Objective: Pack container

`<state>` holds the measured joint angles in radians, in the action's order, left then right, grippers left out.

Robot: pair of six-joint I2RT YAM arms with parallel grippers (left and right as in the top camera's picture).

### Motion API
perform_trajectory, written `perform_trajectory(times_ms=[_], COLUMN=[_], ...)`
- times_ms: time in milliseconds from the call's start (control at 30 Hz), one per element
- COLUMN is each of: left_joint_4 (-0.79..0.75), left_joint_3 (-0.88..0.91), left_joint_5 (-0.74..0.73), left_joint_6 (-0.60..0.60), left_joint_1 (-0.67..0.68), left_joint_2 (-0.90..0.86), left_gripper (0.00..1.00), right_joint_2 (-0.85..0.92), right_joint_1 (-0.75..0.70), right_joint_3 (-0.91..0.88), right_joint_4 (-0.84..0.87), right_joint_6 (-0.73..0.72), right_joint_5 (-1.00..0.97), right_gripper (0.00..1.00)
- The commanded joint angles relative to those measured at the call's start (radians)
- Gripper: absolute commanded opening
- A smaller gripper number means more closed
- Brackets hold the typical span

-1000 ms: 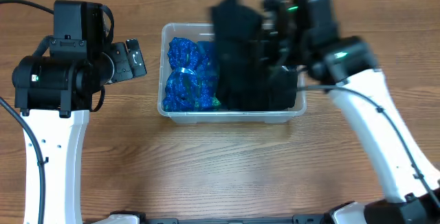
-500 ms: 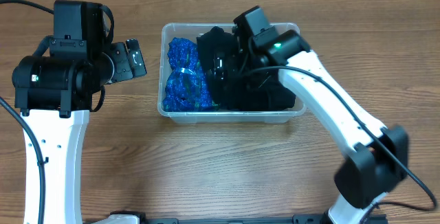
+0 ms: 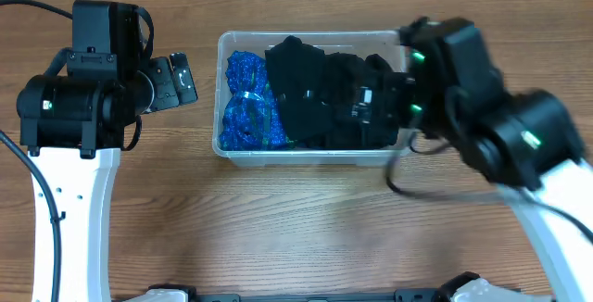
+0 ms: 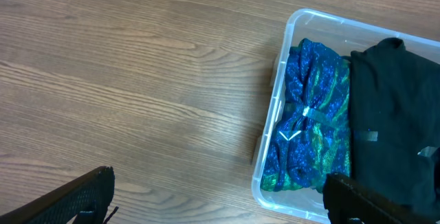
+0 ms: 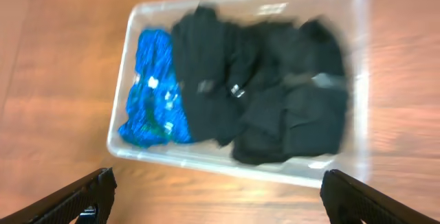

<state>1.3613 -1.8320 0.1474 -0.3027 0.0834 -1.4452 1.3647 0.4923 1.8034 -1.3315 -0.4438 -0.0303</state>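
The clear container (image 3: 313, 158) stands in the middle of the table. A shiny blue cloth (image 3: 248, 107) fills its left end and black garments (image 3: 320, 94) lie bunched in the rest. My right gripper (image 3: 375, 106) hovers blurred over the container's right end, open and holding nothing. From the right wrist view the container (image 5: 357, 124) lies below the open gripper (image 5: 220, 203), with the blue cloth (image 5: 148, 97) and the black garments (image 5: 265, 90) inside. My left gripper (image 3: 181, 80) hangs open left of the container; in its own view the open gripper (image 4: 220, 207) faces the container's left rim (image 4: 275, 107).
Bare wooden table (image 3: 278, 228) surrounds the container on all sides. My left arm's base (image 3: 69, 200) stands at the left edge and my right arm (image 3: 519, 144) reaches in from the right.
My right gripper has opened and let go of the black garment, which now lies in the container. The right arm has pulled back to the right. The left arm has not moved.
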Motion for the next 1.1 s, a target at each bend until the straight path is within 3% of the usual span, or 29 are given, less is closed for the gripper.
perform_trajectory(times_ms=[0,167,400,633,767,1067], left_joint_4=[-0.004,-0.004,-0.004,-0.004,-0.004,-0.004], left_joint_3=[0.0,0.0,0.0,0.0,0.0,0.0], left_joint_5=[0.01,0.01,0.01,0.01,0.01,0.01], left_joint_6=[0.018,0.019,0.019,0.018,0.019,0.019], left_joint_1=[0.001,0.001,0.001,0.001,0.001,0.001], left_joint_2=[-0.002,-0.002,-0.002,-0.002,-0.002,-0.002], left_gripper=[1.0,1.0,1.0,1.0,1.0,1.0], right_joint_2=[-0.249,-0.467,-0.856,-1.205,-1.361,-1.358], right_joint_1=[-0.002,-0.054,-0.245,-0.253,-0.253,-0.253], right_joint_3=[0.003,-0.164,-0.945,-1.469,-1.595,-1.656], right_joint_4=[-0.003,0.062,0.543,0.753,0.771,0.788], right_joint_6=[0.102,0.263,0.261,0.258,0.258,0.259], right_joint_5=[-0.201,-0.206,-0.064,0.026,0.026,0.025], right_gripper=[1.0,1.0,1.0,1.0,1.0,1.0])
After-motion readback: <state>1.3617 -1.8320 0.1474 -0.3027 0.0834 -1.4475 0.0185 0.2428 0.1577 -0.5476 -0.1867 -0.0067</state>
